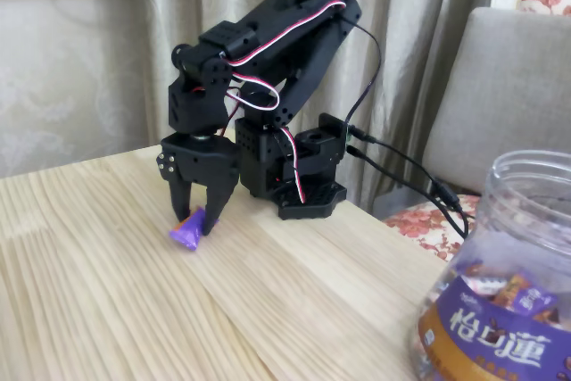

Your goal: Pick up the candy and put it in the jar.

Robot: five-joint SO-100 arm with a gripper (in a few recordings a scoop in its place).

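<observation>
Black hand point(195, 218) closed on purple candy point(188, 231), wooden table point(107, 301), jar point(504, 292) nearby

A light wooden desk point(107, 310) with pale lengthwise grain runs from the lower left of the fixed view toward the curtain at the back. The arm's black base point(308, 194) stands near the desk's far edge. A small candy point(188, 231) in shiny purple wrapping lies on the boards in front of that base, touching the surface. At the lower right corner stands a clear plastic jar point(513, 292) with a purple and gold-brown label bearing white Chinese characters, well apart from the candy.
</observation>
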